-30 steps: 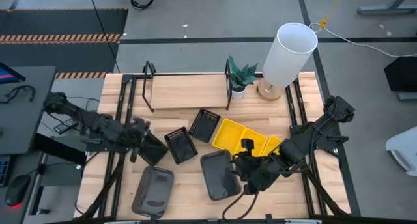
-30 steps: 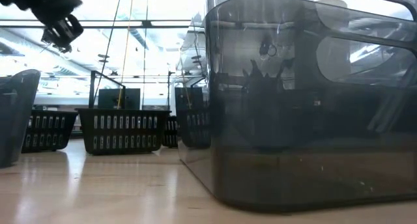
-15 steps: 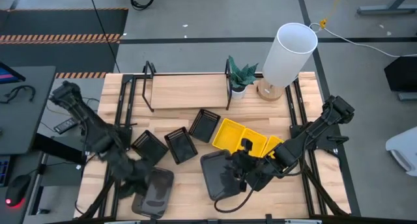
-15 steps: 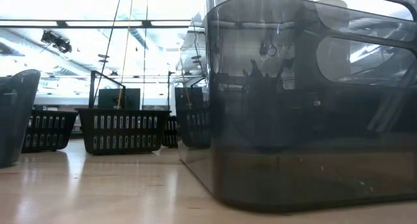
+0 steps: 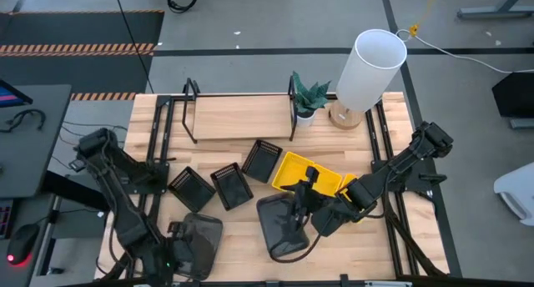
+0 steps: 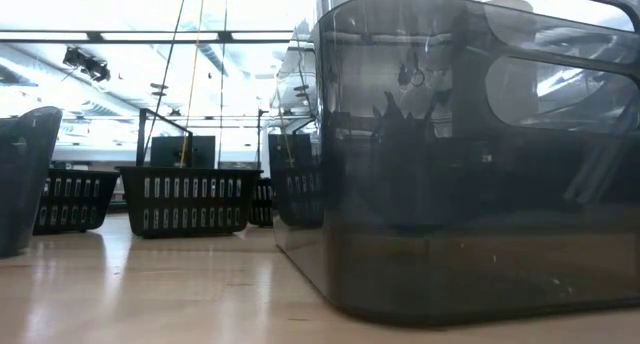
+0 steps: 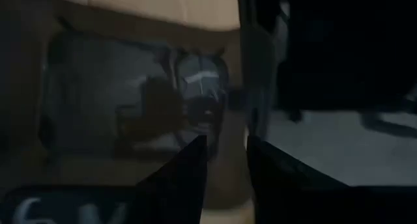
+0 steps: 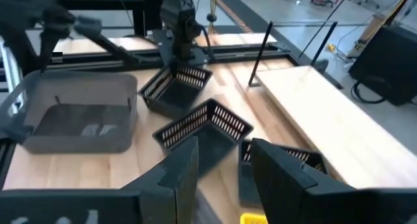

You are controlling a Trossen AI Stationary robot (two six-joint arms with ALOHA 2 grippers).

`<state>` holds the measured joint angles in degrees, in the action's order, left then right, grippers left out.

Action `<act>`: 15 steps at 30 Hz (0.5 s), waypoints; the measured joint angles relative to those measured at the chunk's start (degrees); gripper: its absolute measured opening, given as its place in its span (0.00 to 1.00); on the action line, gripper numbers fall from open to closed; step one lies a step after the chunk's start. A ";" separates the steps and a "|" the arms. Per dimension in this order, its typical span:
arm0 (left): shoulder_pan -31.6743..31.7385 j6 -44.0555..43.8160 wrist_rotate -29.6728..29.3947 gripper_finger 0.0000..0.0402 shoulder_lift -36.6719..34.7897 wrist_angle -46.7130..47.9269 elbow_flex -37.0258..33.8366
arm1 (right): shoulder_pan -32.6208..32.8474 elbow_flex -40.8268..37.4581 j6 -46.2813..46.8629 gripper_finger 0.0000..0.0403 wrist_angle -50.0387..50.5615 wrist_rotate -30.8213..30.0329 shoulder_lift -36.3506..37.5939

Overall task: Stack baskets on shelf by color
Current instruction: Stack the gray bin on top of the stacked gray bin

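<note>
Nearest the camera, the left gripper (image 5: pixel 185 247), jaws slightly parted and empty, hovers over a grey basket (image 5: pixel 197 245); the right gripper (image 5: pixel 298 213), open, hangs above another (image 5: pixel 281 224). Beyond, yellow baskets (image 5: pixel 313 176) and black baskets (image 5: pixel 231 185) lie short of the bare shelf (image 5: pixel 242 116): stacking unstarted.

Free room and obstacles on the tabletop (image 5: pixel 242 237). The shelf (image 5: pixel 238 118) plank lies bare between its wire ends, open from above. At its right end stand a potted plant (image 5: pixel 308 98) and, just beyond, a white lamp (image 5: pixel 367 70), closing that corner. In front of the shelf three black slatted baskets (image 5: pixel 230 185) and the yellow baskets (image 5: pixel 313 177) form a near-continuous band across mid-table. The near edge holds two grey baskets (image 5: pixel 200 241), with a strip of bare wood between them. The left gripper (image 5: pixel 171 255) sits at the left grey basket's near end; the right gripper (image 5: pixel 294 218) occupies the space over the other (image 5: pixel 279 224), fingers apart.
</note>
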<state>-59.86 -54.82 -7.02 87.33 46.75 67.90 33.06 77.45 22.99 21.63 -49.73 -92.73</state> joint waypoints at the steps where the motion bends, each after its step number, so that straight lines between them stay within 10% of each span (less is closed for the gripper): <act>1: -0.04 0.34 -1.29 0.29 0.81 -0.66 0.02 | -0.39 0.00 -0.91 0.36 -0.58 0.07 0.00; 15: 0.55 -0.27 2.31 0.46 3.54 -15.54 0.04 | -4.87 0.00 -2.75 0.36 -1.73 1.97 0.00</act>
<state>-59.31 -55.10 -4.71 90.87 31.21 67.94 28.19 77.45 20.24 19.91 -47.76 -92.73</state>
